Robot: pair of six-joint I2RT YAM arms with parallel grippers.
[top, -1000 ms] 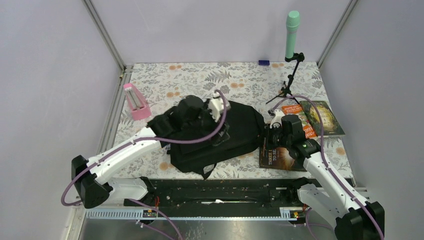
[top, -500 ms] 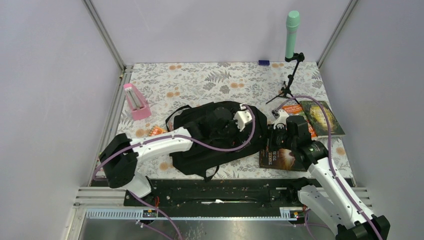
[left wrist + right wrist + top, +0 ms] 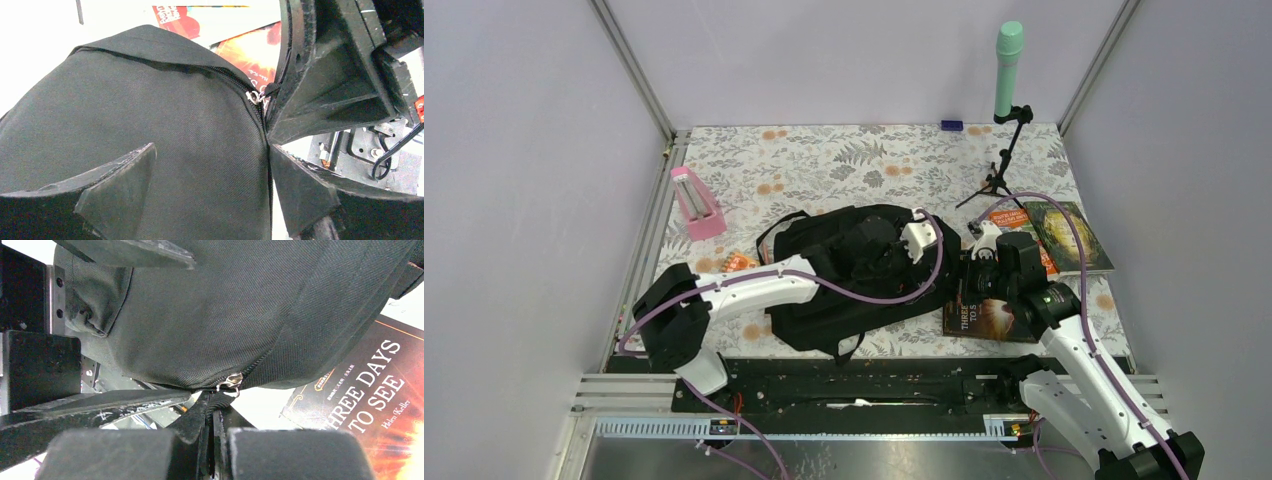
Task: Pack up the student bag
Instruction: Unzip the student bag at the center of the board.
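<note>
The bag [image 3: 834, 312] is lying on its side in the middle of the table [image 3: 824, 160], its zipped end pointing right toward the book [image 3: 984, 318]. A second ago the left arm was hunching high over the bag's left half. Now it is stretching low across the bag, and the left gripper [image 3: 210, 155] is hovering over the bag's right end, having edged slightly further right in the last half second. Its jaws are standing wide apart over the black fabric, gripping nothing. With the arm gone from that side, the bag's strap loop and a small orange thing [image 3: 739, 262] by its left edge are showing. The right gripper [image 3: 210, 412] is staying where it was, clamped on the zip pull [image 3: 226, 384] at the bag's right edge.
</note>
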